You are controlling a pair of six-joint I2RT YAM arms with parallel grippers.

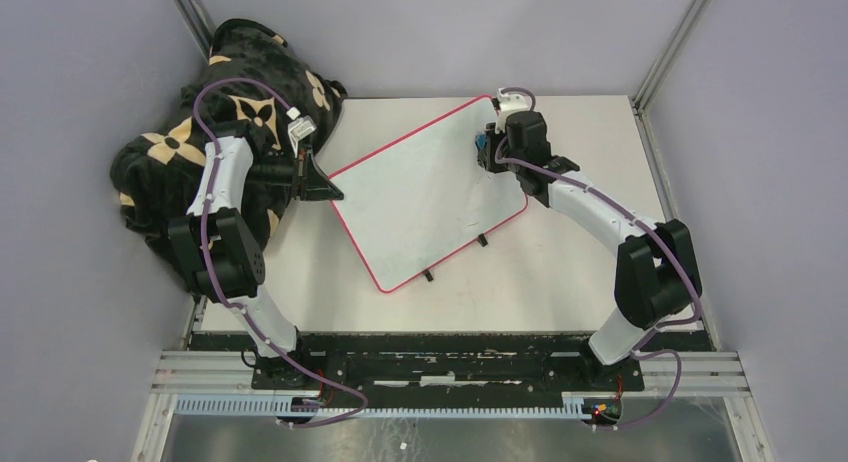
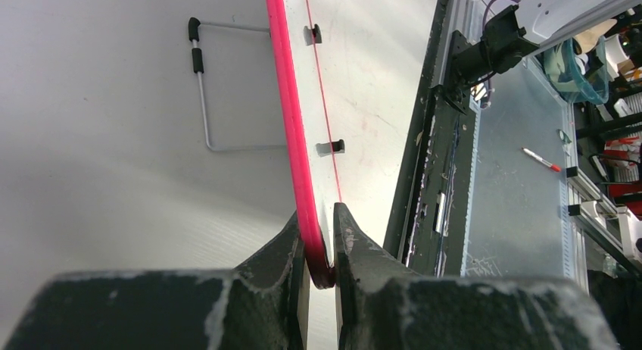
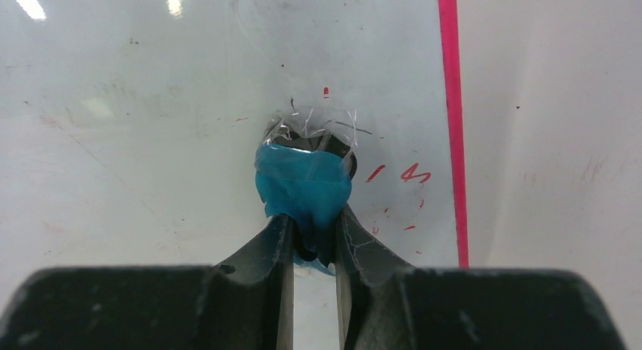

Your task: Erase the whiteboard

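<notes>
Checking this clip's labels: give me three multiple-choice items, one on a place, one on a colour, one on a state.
1. Where does the left claw grip the whiteboard? A) corner rim B) middle C) a foot
2. Colour of the wad in the right claw? A) yellow B) blue C) white
3. Board's state? A) wiped clean B) bears red marks C) covered by cloth
Answers: 1 A, it pinches a corner of the pink rim; 2 B, the wad shows blue; 3 B, red marks sit beside the wad.
</notes>
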